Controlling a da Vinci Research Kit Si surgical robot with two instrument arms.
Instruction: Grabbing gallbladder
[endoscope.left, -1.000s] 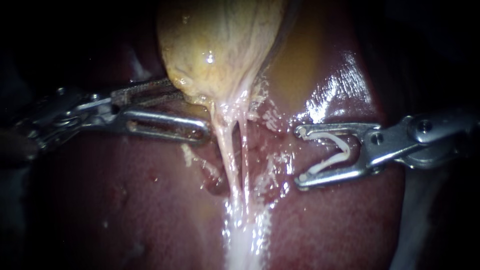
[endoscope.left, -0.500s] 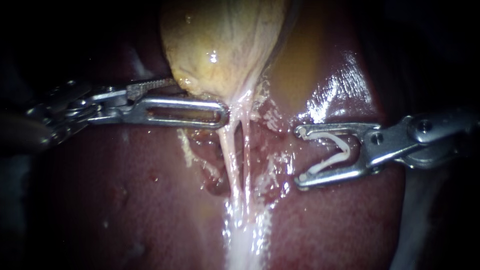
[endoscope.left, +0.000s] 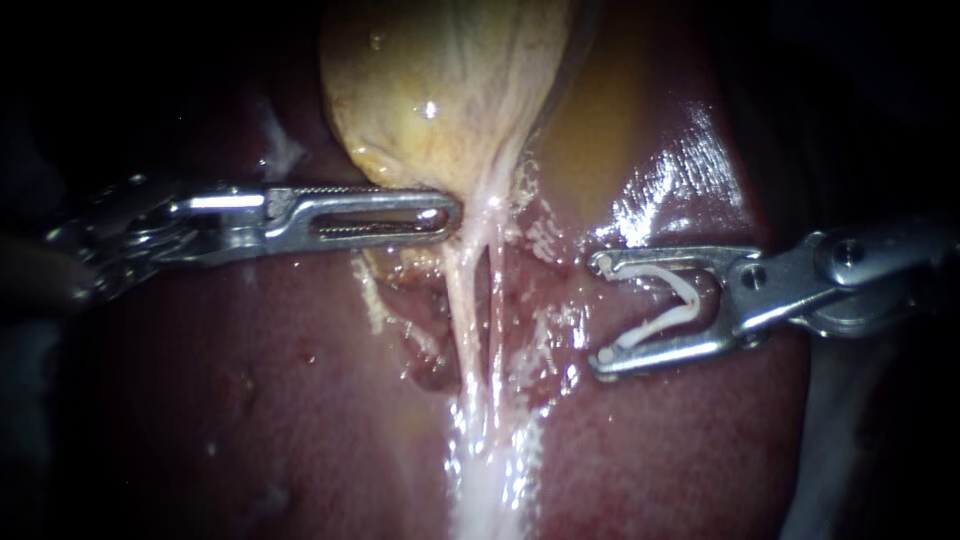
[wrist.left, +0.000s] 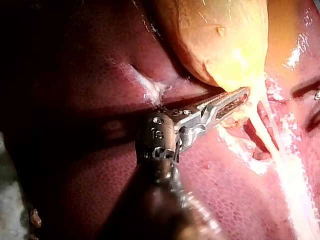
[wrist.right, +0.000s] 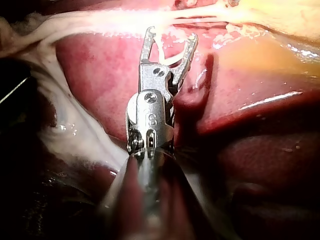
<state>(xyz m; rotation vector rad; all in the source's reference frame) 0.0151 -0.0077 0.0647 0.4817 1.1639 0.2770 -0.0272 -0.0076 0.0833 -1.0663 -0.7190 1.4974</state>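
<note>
Jaws of the left instrument (endoscope.left: 448, 212) are clamped on a thin fold at the lower end of the gallbladder (endoscope.left: 440, 90), whose body bulges just beside them. Right instrument (endoscope.left: 601, 311) jaws carry a white clip (endoscope.left: 688, 300), well apart. Risk: the shallow bite slips or tears under traction.

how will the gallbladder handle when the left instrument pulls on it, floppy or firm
Likely soft and floppy: the gallbladder looks like a wrinkled sac tapering into thin strands. Probably slippery, since its wet surface glints. It may stretch rather than lift free, as those strands run down onto the liver.
</note>
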